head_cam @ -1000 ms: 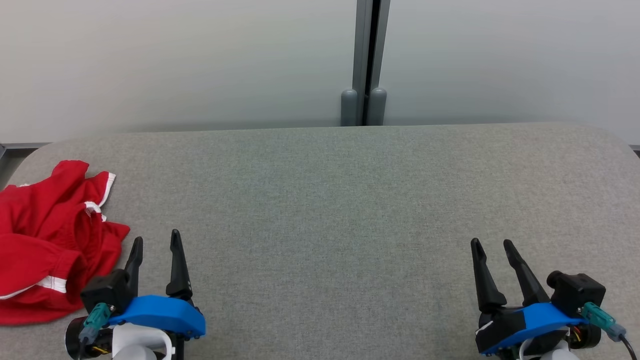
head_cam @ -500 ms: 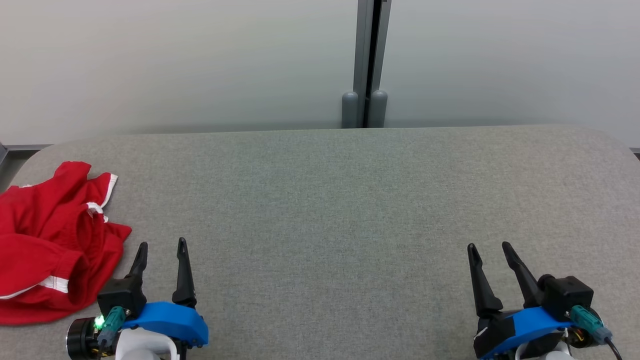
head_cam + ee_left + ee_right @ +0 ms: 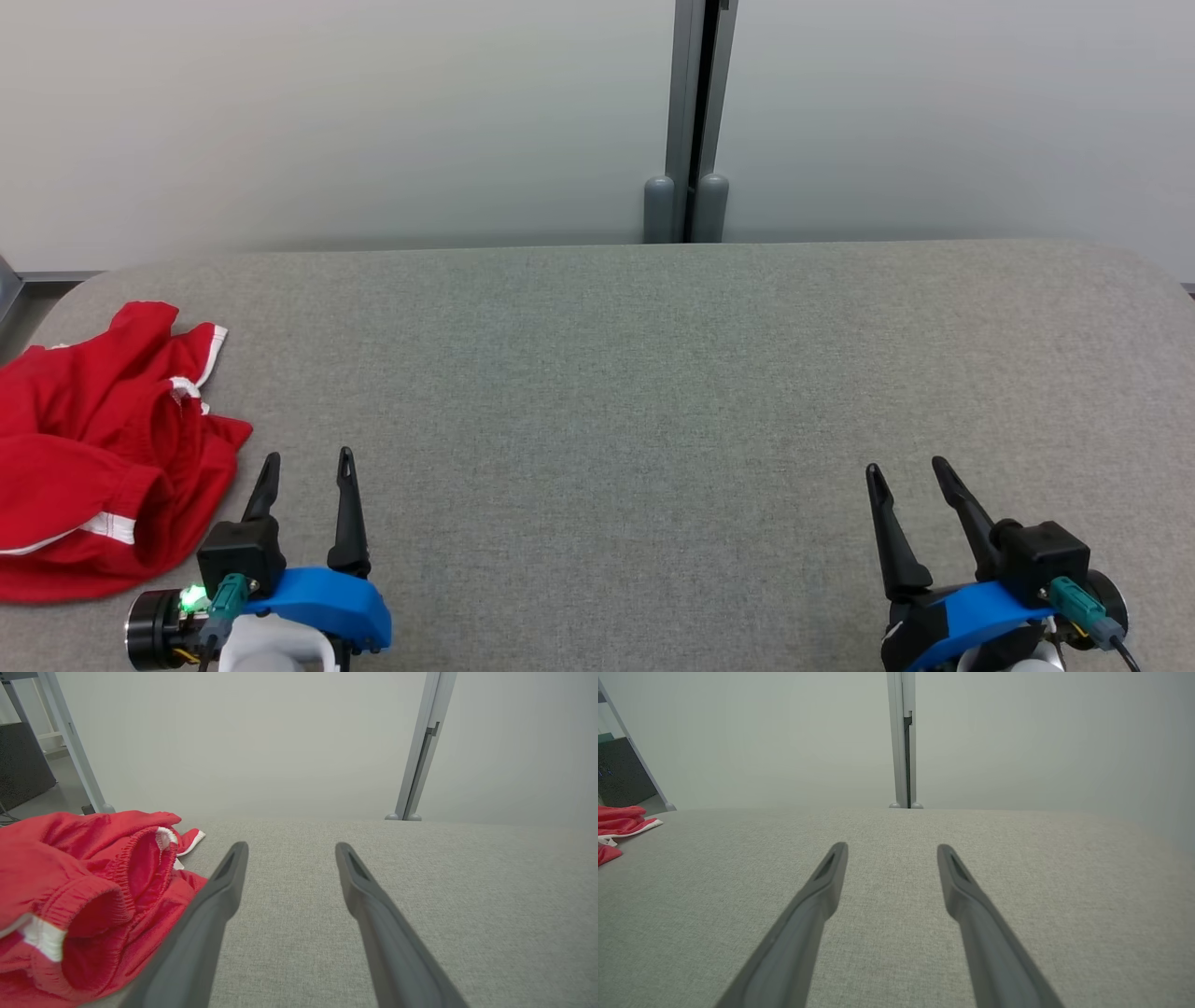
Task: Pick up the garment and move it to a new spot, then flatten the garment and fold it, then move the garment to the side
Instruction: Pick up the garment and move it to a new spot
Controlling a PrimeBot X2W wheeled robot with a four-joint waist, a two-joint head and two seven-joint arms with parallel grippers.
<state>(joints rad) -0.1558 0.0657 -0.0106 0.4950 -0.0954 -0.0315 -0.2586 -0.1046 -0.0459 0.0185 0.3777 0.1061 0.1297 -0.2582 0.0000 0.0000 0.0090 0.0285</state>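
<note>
Both grippers have sunk a little lower in the head view over the past second. The left gripper (image 3: pixel 308 455) has turned slightly at the wrist and the right gripper (image 3: pixel 904 464) has edged inward. The head camera has drifted a touch as well, carrying the whole scene with it. The garment (image 3: pixel 84 448) has not shifted on the table (image 3: pixel 607 373).

Each gripper stands with its two dark fingers spread wide and nothing between them, pointing across the grey cloth-covered table toward the pale wall (image 3: pixel 327 112). The garment, red with white trim, lies crumpled in a heap at the table's left end. Part of it runs out of the head view at the left edge. Its nearest fold sits just beside the left gripper's outer finger; whether the two touch cannot be told. From the left wrist, an elastic opening gapes toward the camera. The right gripper is well apart from the heap. A grey post (image 3: pixel 698 112) splits the wall behind the table's middle.
</note>
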